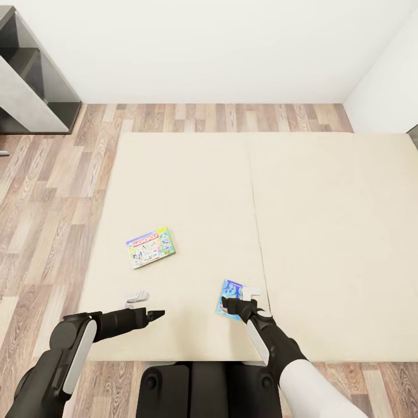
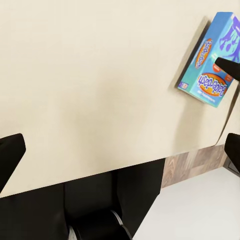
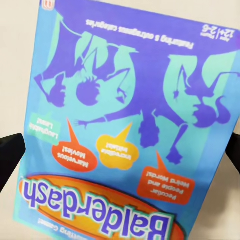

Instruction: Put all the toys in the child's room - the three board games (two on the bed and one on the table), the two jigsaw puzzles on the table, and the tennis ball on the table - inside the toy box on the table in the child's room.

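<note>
Black fingers of the right hand [image 1: 237, 306] are spread either side of the blue board game [image 1: 229, 296] at lower centre of the head view. Left hand [image 1: 155, 314] hangs spread over the cream bed [image 1: 191, 186]; the yellow-green board game [image 1: 150, 247] lies centre-left.

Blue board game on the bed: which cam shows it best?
Right wrist view: the blue board game fills the frame, cover art and "Balderdash" lettering readable between the open fingertips. Head view shows it small, partly behind the right gripper. Left wrist view catches it only in part and small, cut off by the frame's edge.
</note>
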Controlling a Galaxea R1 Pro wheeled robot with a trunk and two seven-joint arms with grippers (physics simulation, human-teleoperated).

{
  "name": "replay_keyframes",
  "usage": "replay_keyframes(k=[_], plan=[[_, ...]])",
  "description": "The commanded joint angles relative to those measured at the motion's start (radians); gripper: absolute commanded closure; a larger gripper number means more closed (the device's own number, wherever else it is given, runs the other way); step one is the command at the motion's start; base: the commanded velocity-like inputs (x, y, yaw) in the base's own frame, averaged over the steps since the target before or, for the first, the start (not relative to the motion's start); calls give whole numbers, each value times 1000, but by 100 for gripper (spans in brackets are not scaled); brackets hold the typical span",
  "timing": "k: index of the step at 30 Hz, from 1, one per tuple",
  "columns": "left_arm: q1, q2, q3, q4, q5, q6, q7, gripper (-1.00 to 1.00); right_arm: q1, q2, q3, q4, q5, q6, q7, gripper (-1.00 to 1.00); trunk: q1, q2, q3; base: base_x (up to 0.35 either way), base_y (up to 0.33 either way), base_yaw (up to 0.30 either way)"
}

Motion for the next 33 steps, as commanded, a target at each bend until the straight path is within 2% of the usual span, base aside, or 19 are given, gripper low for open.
replay_keyframes(k=[1,33], plan=[[0,0,1,0,4,7,0,-100,0,0,2,-2,-10,7,0,-100,1,-1,-1,0,0,0],[0,0,1,0,4,7,0,-100,0,0,3,26,-10,21,1,-100,1,-1,-1,0,17,0]])
